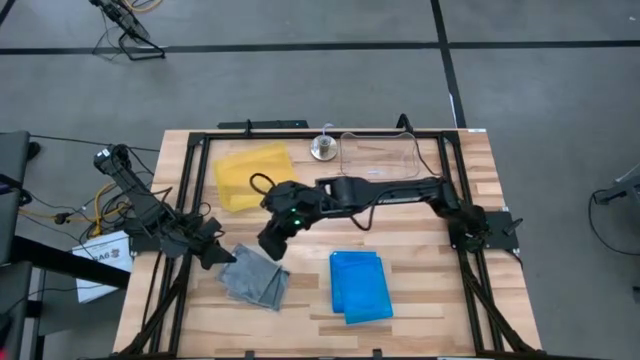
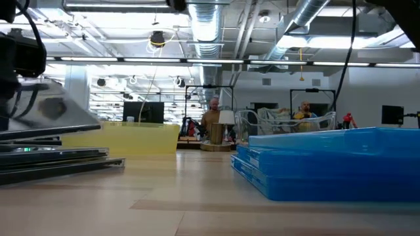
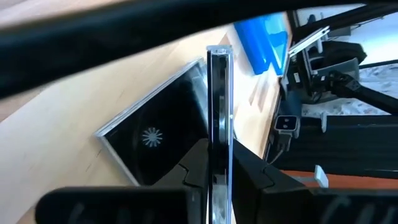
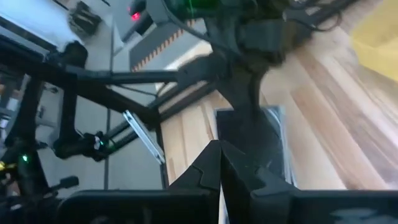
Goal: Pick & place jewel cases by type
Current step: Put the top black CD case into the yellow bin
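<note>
Several clear-grey jewel cases [image 1: 258, 280] lie in a loose pile near the table's near-left part, flat on the wood [image 2: 59, 160]. One with a dark insert [image 3: 158, 134] shows under my left gripper. A stack of blue jewel cases [image 1: 360, 285] lies flat right of the pile [image 2: 328, 160]. My left gripper [image 1: 222, 252] is at the pile's left edge, shut on one clear-grey case [image 3: 219, 93]. My right gripper [image 1: 270, 245] reaches across from the right and hangs over the pile's far edge, its fingers shut [image 4: 217, 149]. My left gripper pinches a clear-grey case between its two fingers, one on each flat face, at the case's edge nearest the wrist [image 3: 219, 134]. It comes from the table's left side. The case sticks out ahead of the fingers, lifted above the pile and tilted [image 2: 46, 115]. My right gripper is shut high over the pile; it touches no case.
A yellow tray [image 1: 255, 175] sits at the far left and a clear plastic tub [image 1: 380, 155] at the far middle, with a small round metal thing [image 1: 323, 148] between them. The right arm [image 1: 400, 190] stretches across the table's middle. People show in the room beyond [image 2: 211, 118].
</note>
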`<move>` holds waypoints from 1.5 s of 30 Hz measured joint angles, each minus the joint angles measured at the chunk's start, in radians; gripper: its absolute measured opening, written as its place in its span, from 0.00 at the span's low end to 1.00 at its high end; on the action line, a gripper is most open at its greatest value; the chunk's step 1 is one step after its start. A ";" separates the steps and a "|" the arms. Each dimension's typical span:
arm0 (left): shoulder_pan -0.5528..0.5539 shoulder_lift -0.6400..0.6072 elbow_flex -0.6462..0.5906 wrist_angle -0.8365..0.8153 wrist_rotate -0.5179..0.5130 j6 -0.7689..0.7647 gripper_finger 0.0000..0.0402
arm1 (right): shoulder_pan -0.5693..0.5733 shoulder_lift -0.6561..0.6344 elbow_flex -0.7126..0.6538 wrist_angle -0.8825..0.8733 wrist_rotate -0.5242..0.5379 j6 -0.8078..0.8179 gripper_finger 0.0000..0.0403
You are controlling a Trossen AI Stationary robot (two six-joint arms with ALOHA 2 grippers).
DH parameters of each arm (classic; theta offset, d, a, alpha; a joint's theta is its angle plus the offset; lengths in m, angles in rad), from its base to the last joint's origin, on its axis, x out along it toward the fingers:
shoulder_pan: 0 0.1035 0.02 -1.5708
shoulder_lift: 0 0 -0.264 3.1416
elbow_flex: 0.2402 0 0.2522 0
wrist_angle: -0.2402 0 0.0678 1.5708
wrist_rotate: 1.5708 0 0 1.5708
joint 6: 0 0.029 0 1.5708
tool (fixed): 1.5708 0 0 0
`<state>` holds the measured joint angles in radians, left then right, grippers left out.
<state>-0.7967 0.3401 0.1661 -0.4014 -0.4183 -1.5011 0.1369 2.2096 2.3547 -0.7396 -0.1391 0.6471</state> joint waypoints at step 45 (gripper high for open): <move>0.005 0.132 0.539 -0.036 -0.620 1.045 0.06 | 0.011 -0.364 -0.002 -0.602 0.363 -0.341 0.00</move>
<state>-0.7917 0.4722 0.7052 -0.4376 -1.0381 -0.4565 0.1474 1.8461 2.3531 -1.3420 0.2243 0.3061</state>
